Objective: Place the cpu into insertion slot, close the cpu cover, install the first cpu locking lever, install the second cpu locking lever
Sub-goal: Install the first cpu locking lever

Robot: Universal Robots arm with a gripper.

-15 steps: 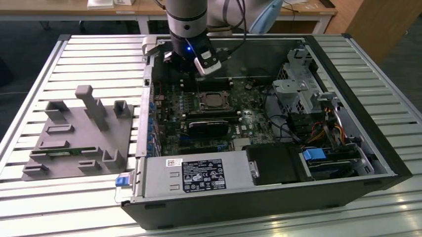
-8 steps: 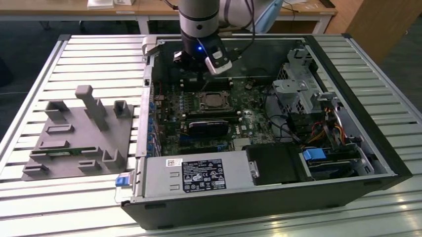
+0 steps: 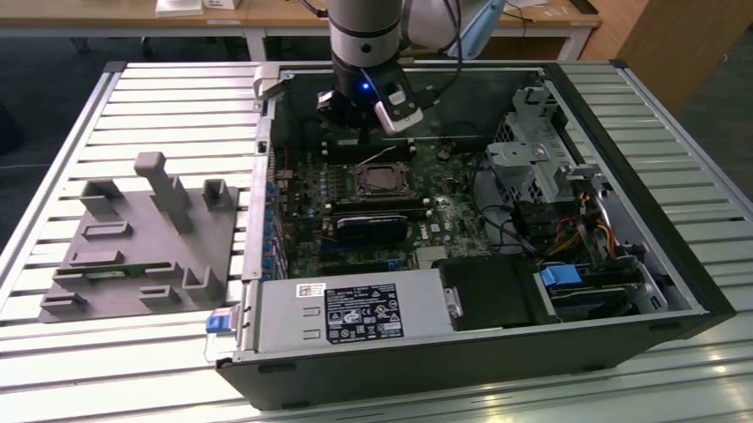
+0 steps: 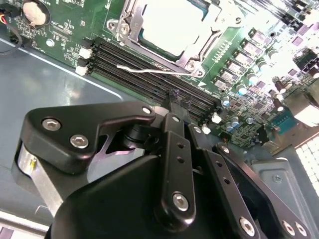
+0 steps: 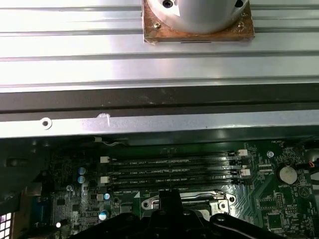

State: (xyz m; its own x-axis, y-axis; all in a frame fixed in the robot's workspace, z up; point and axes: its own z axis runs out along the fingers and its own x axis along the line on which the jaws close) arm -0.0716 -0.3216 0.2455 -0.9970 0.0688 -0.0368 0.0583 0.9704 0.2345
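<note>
The cpu [image 4: 172, 25] lies in the insertion slot [image 3: 383, 181] on the green board, its pale metal top showing through the window of the cpu cover [image 4: 124, 27], which lies flat over it. A thin wire locking lever [image 4: 144, 69] stands free of its catch, slanting over the black memory slots [image 5: 169, 167]. My gripper [image 4: 172, 102] hangs just above those memory slots, on the far side of the socket from the power supply, shut with nothing between its fingers. It also appears in the exterior view as the gripper [image 3: 353, 132] and in the first wrist view as the gripper [image 5: 169, 199].
The open computer case [image 3: 694, 291] rests on a slatted metal table [image 3: 176, 97]. A grey moulded fixture [image 3: 141, 238] sits at the exterior view's left. A power supply [image 3: 341, 313], drive cage [image 3: 530, 145] and cables crowd the case. The case wall [image 5: 149, 124] runs close behind the gripper.
</note>
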